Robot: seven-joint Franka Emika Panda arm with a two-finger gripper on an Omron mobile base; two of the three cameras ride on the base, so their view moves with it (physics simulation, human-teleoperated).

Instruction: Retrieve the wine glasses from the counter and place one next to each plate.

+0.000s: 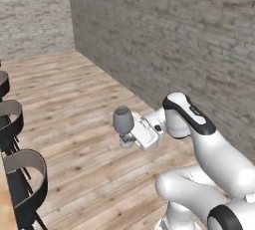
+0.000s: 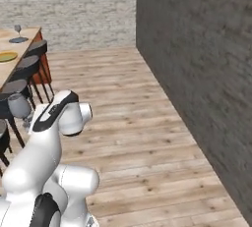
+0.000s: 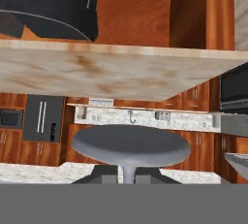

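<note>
One wine glass (image 1: 123, 119) is in the gripper (image 1: 128, 138), held by its thin stem with the grey bowl upright above the fingers. The fingers are pressed nearly together, pinching that stem, which is a sensible way to carry it: the bowl stays level and the round foot (image 3: 131, 145) hangs free below, ready to be set down. From the hand's own camera that foot shows as a wide grey disc just past the fingertips.

A second wine glass (image 2: 17, 29) already stands at the far end of the long island top (image 2: 12, 66), just beside the dark grey plate (image 2: 18, 40). Nearer along the same top lies the yellow-rimmed plate (image 2: 6, 56) with the green centre, and nothing stands next to it yet, so I judge the carried glass is meant for that one.

The arm is folded in close to the base, the glass kept high and tucked near the body, probably so it does not swing or knock anything while the base moves. Black stools (image 1: 22, 184) line the island's near side to the left of the arm, and a grey brick wall (image 1: 174, 40) runs along the right. Open wooden floor (image 1: 79, 104) lies between, so the robot is well apart from the plates and I think about half the job remains.
</note>
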